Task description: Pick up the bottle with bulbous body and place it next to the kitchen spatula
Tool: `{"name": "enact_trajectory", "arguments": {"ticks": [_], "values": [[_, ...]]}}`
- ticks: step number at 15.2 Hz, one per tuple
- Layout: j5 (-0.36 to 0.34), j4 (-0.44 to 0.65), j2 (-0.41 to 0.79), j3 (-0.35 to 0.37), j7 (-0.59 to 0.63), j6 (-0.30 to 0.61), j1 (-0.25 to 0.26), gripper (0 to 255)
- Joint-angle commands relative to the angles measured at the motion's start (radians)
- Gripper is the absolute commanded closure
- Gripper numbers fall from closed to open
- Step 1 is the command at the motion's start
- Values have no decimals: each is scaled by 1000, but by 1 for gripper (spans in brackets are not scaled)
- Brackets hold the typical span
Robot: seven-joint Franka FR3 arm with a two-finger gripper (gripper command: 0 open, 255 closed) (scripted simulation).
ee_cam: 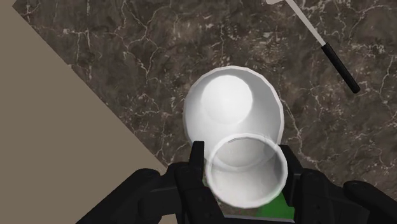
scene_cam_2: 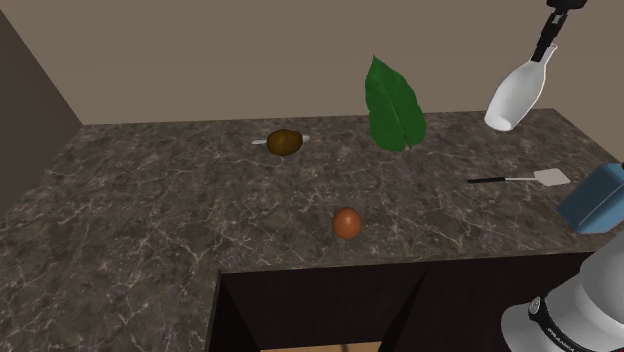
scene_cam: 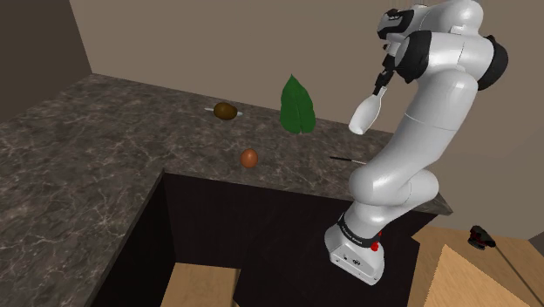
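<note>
A white bottle (scene_cam: 366, 112) with a bulbous body and narrow neck hangs tilted in the air above the dark marble counter (scene_cam: 105, 148). My black gripper (scene_cam: 382, 80) is shut on its neck. In the second exterior view the bottle (scene_cam_2: 515, 95) hangs from the gripper (scene_cam_2: 550, 38) above the counter's right part. The spatula (scene_cam_2: 540, 178), a white blade on a thin black handle, lies flat below it. In the wrist view the fingers (ee_cam: 198, 160) clasp the bottle (ee_cam: 234, 105) at the neck, and the spatula handle (ee_cam: 337, 63) lies on the counter off to one side.
A green leaf-shaped thing (scene_cam_2: 392, 103) stands at the back of the counter. A brown oval object (scene_cam_2: 284, 142) lies to its left and a small orange-brown egg shape (scene_cam_2: 347, 222) sits near the front edge. A blue object (scene_cam_2: 595, 200) sits at the right edge.
</note>
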Motion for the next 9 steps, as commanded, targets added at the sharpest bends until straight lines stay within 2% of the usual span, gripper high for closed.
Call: {"name": "enact_trajectory", "arguments": {"ticks": [1, 9], "values": [[3, -18, 6, -1, -7, 24, -3, 255], [6, -121, 10, 2, -7, 130, 0, 255]]}}
